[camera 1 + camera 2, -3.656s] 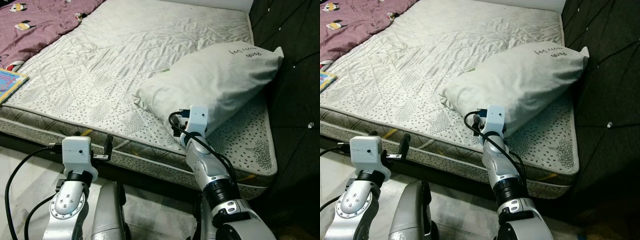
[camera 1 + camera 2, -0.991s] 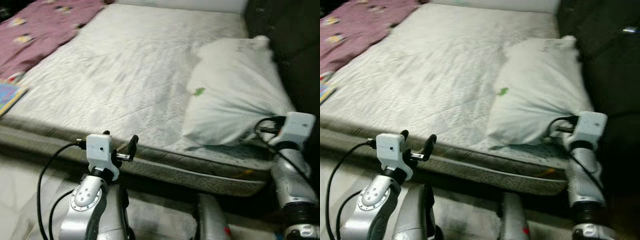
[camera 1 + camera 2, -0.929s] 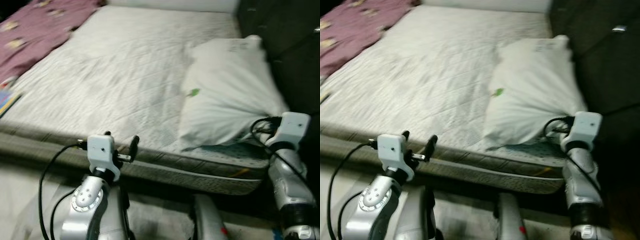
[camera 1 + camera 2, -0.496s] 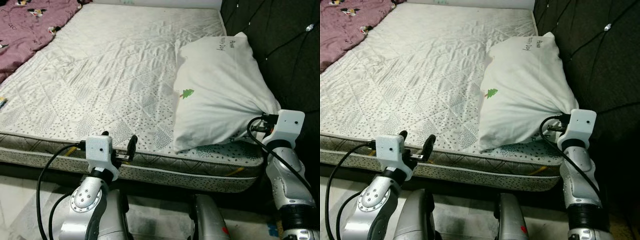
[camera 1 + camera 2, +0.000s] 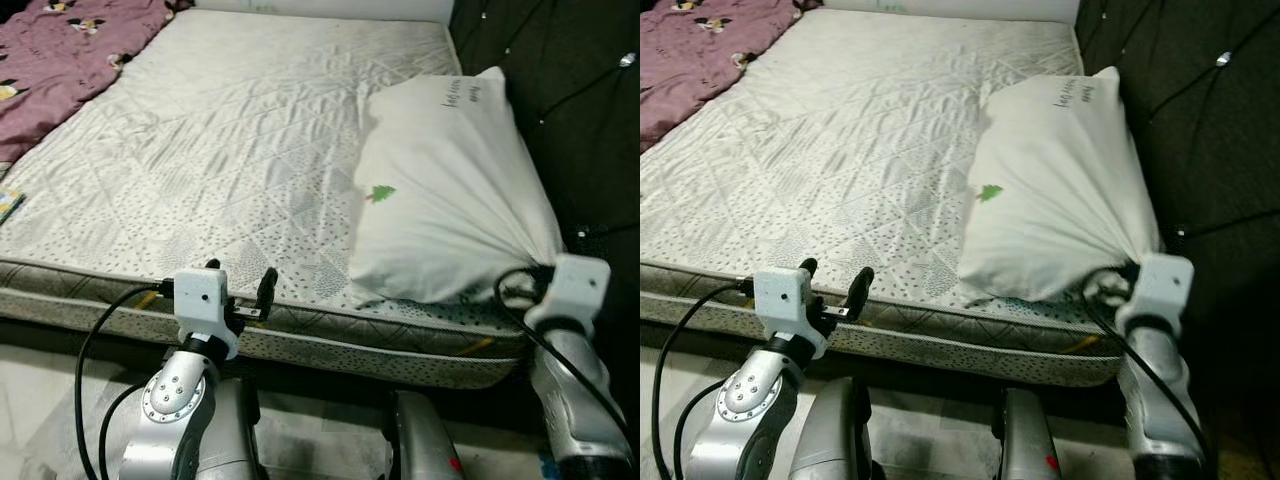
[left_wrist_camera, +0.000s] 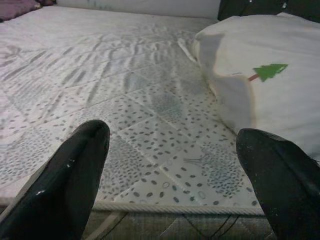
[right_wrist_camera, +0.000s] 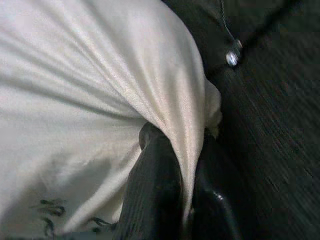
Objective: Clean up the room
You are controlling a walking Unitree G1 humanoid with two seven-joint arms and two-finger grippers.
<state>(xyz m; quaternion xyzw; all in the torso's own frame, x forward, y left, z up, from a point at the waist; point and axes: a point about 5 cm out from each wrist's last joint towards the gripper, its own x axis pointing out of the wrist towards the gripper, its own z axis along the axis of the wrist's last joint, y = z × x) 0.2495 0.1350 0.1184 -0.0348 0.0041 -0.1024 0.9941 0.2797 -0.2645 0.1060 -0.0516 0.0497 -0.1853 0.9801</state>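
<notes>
Right wrist view, right gripper point(image 7: 185, 165) pinching pillow point(image 7: 75, 95)

My head views are sharp and evenly lit from above, the mattress point(image 5: 230, 130) bright and the headboard point(image 5: 570, 90) near black with small glints, while my left wrist view is soft with blurred fingers point(image 6: 70, 185), and my right wrist view is dim and grainy.

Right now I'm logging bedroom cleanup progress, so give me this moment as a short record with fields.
surface: mattress, bare
pillow: white, lying along the mattress's right side by the dark headboard
right gripper: shut on the pillow's near corner, fabric bunched between the fingers
left gripper: open, at the mattress's near edge, holding nothing
blanket: purple, far left of mattress
</notes>
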